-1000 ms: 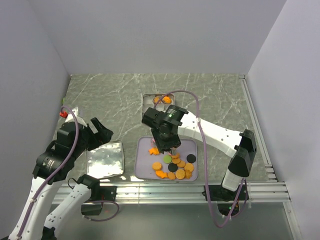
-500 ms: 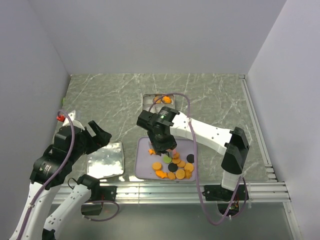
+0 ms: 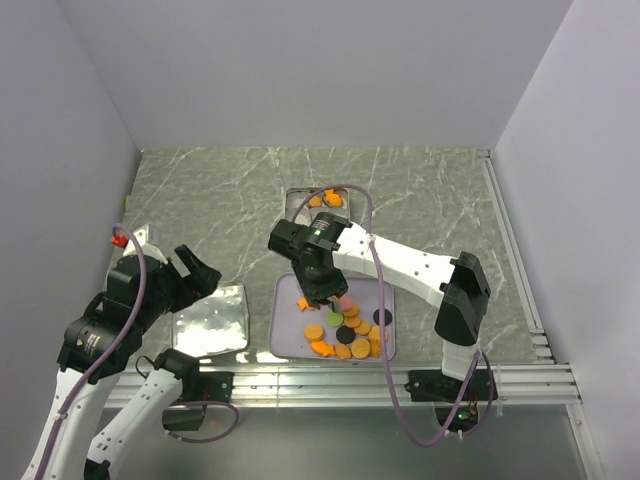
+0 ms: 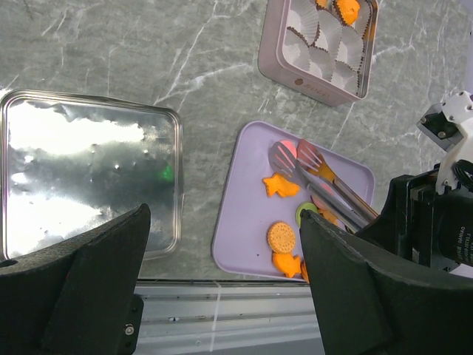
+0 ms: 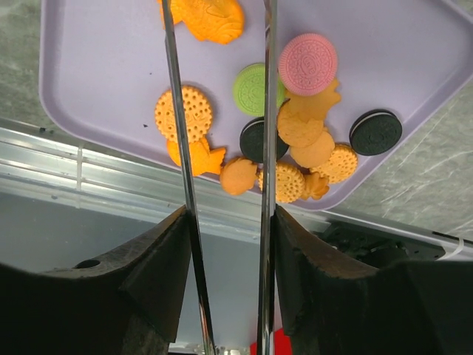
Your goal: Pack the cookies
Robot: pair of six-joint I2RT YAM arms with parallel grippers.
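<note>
Here, the tongs' (image 5: 268,111) tips are cut off above the cookies (image 5: 299,132).

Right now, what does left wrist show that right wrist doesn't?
Left wrist only: the shiny metal tray and the square tin with its paper cups. Right wrist only: the black cookie at the right end of the purple tray. Both: purple tray, tongs, green cookie, orange fish cookie.

A shiny lid (image 4: 89,177) lies left of the lavender tray (image 4: 247,192), square tin (image 4: 307,83) beyond.
</note>
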